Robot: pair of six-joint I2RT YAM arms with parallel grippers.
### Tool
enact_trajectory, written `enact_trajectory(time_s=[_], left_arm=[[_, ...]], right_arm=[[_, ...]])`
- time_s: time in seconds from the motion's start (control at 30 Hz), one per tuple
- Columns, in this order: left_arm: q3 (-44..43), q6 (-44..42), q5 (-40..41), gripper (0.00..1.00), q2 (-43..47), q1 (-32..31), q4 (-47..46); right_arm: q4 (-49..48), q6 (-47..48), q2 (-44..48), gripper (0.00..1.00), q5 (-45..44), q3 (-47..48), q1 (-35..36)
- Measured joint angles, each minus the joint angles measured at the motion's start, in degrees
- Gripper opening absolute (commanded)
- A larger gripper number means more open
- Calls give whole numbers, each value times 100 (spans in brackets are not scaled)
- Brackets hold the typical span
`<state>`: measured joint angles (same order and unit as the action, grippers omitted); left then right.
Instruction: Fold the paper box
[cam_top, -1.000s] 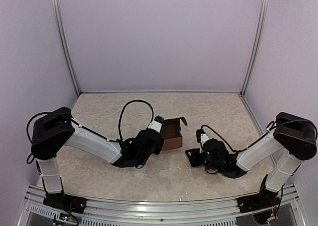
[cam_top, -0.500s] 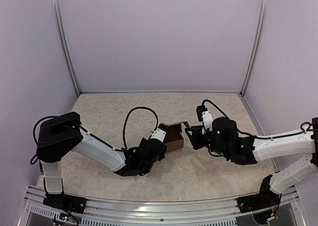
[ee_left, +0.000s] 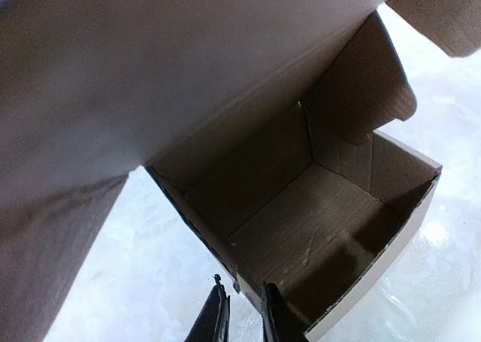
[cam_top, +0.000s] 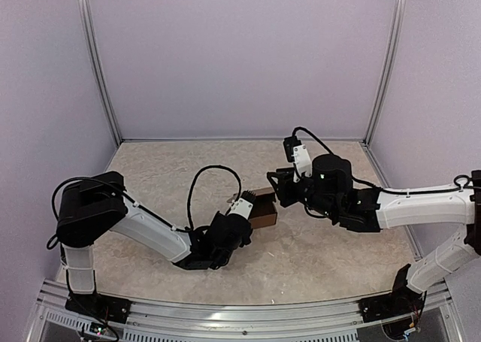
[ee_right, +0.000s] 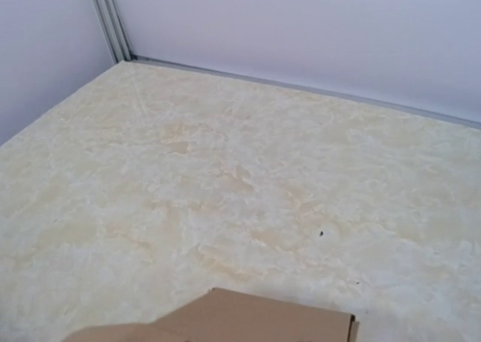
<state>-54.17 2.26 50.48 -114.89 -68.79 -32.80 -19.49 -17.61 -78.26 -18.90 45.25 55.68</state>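
Observation:
The paper box (cam_top: 263, 217) is a small brown carton in the middle of the table, open side up. My left gripper (cam_top: 246, 204) is at its left wall. In the left wrist view (ee_left: 244, 318) the two fingers (ee_left: 215, 323) are slightly apart at the thin edge of that wall, with the box's inside (ee_left: 301, 222) and a big flap above. My right gripper (cam_top: 275, 192) hovers at the box's top right, over its flap. Its fingers do not show in the right wrist view. Only a brown cardboard panel (ee_right: 255, 319) shows there, at the bottom edge.
The table top (cam_top: 331, 252) is beige and marbled, with pale walls and aluminium posts (cam_top: 98, 64) on three sides. The left arm's black cable (cam_top: 207, 173) loops up behind the box. The right forearm (cam_top: 406, 203) stretches across the right half.
My right arm has lifted from the table and swung left and forward to the box's upper right. The raised right flap now sits lower. My left gripper has stayed at the left wall.

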Motion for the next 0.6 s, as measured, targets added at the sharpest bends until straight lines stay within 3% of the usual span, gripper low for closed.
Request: enact_trajectory(time_s=[0.33, 0.6], left_arm=[[46, -127, 157, 48, 0, -153, -94], [94, -278, 249, 61, 44, -369, -138]], right_arm=[[26, 39, -765, 30, -17, 356, 0], [22, 26, -1084, 30, -22, 463, -35]])
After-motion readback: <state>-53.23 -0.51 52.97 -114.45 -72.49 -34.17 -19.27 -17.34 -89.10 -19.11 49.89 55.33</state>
